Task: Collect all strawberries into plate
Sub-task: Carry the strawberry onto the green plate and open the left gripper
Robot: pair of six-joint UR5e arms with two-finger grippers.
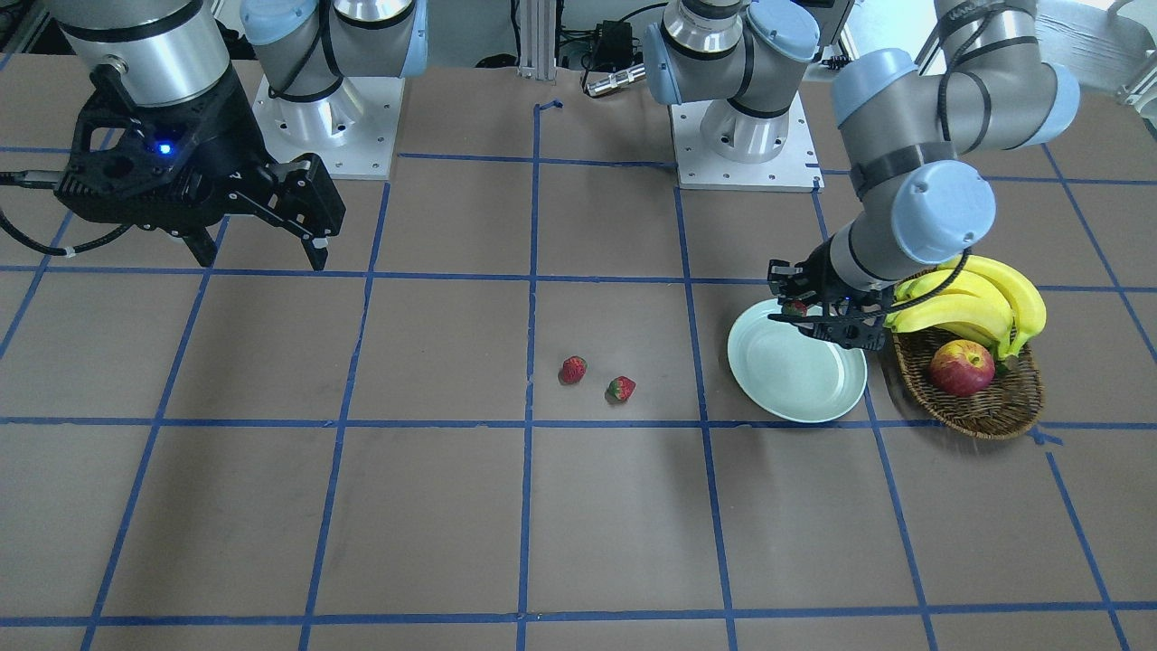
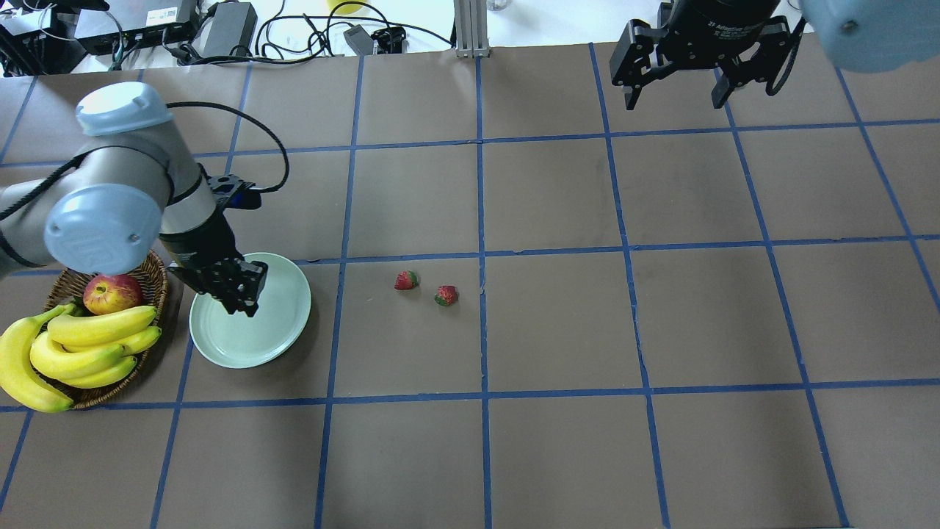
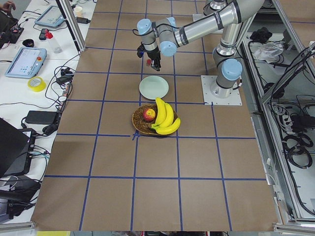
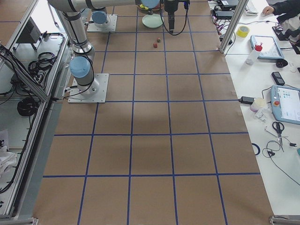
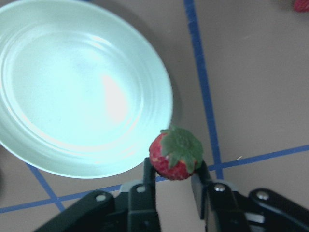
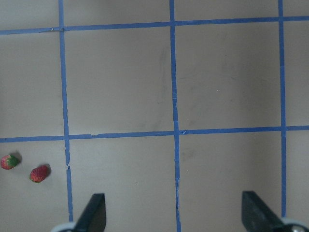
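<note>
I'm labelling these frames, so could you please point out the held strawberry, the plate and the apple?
held strawberry [image 5: 175, 153]: left wrist view, green cap.
plate [image 2: 301, 308]: overhead view, right rim.
apple [image 1: 962, 367]: front-facing view, red middle.

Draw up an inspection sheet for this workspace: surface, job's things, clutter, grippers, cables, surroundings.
Surface: brown table, blue tape grid.
Job's things: plate bare; one strawberry held near its rim; two strawberries on the table.
Clutter: basket with apple and bananas, beside the plate.
Grippers: left gripper shut on strawberry; right gripper open, raised.
Cables: power brick and cords beyond the table's edge.
Surroundings: side bench with tablet, tape roll.
</note>
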